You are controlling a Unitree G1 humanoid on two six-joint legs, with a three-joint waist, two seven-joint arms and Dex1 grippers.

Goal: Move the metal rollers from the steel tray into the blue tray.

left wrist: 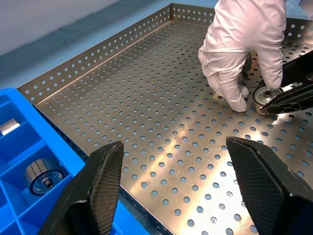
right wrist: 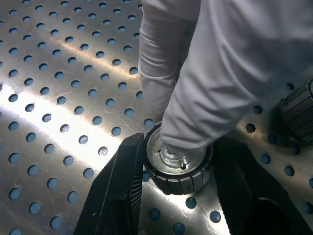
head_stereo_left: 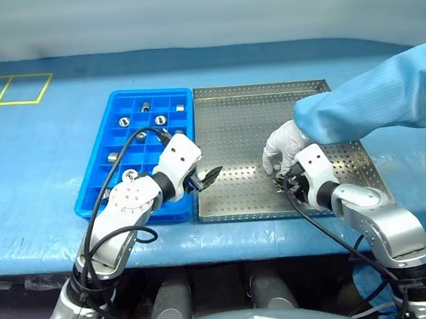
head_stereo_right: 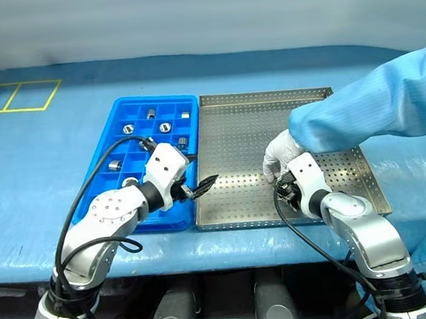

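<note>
Right now the right pincer (right wrist: 173, 171) has its two black fingers closed against the sides of one metal roller (right wrist: 178, 169), which stands on end on the steel tray (head_stereo_left: 232, 127) at the lower right of the head view. A person's gloved hand (head_stereo_left: 283, 147) presses a fingertip onto the roller's top, apparently steadying it so the fingers can seat squarely; that hand would need to lift away before the roller can rise. The roller looks short and dark-sided with fine ribbing, a bright machined face and a small hub at its centre; a second roller (right wrist: 298, 110) sits just beside it at the right edge of the wrist view. The left pincer (left wrist: 173, 186) hangs open and empty over the tray's near left corner, close to the blue tray (head_stereo_left: 99, 189), likely waiting its turn. Several rollers (head_stereo_left: 146, 106) already sit in the blue tray's compartments, upper left of centre, all resting on the blue-covered surface (head_stereo_left: 47, 160).
</note>
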